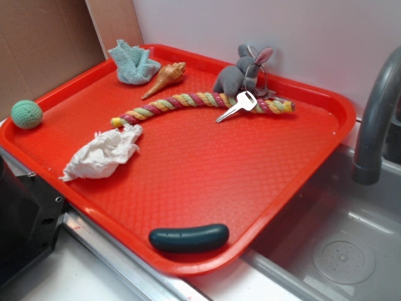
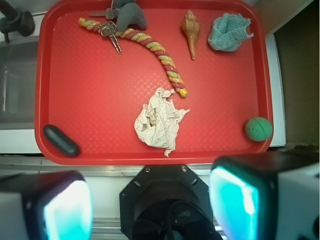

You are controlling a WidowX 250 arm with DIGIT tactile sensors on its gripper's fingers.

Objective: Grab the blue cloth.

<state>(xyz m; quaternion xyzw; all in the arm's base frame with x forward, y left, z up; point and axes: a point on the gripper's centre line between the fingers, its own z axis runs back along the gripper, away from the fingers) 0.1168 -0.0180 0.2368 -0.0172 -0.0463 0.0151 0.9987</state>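
Red tray (image 1: 313,163) (image 2: 95,80) sits on a counter beside a sink (image 1: 351,251), with a grey tap (image 1: 376,119) at the tray's far right corner in the exterior view.

Blue cloth (image 1: 133,63) (image 2: 229,32) lies bunched in a far corner of the tray, close to the rim, soft folds up and a few corners sticking out. In the wrist view this is the upper right corner. Nothing rests on it.

Seashell (image 1: 166,78) (image 2: 191,32) lies just beside the cloth, apart from it, pointed end aimed toward the tray's middle.

Twisted rope (image 1: 200,103) (image 2: 150,45), striped pink, yellow and green, runs in a curve across the far half of the tray. A silver key (image 1: 237,106) (image 2: 111,36) lies across it near one end. A grey stuffed mouse (image 1: 241,75) (image 2: 130,15) sits against the same end of the rope, by the far rim.

Crumpled white tissue (image 1: 100,155) (image 2: 159,122) lies near the tray's middle, touching or nearly touching the rope's other end.

Teal knitted ball (image 1: 26,114) (image 2: 258,128) rests at the tray edge, well apart from the cloth. A dark green oblong piece (image 1: 188,238) (image 2: 61,140) lies along the near rim.

Gripper (image 2: 150,202): seen only in the wrist view, at the bottom of frame, off the tray's near edge. Both fingers (image 2: 235,200) stand wide apart with nothing between them. It is well apart from the cloth, which lies at the opposite side of the tray.
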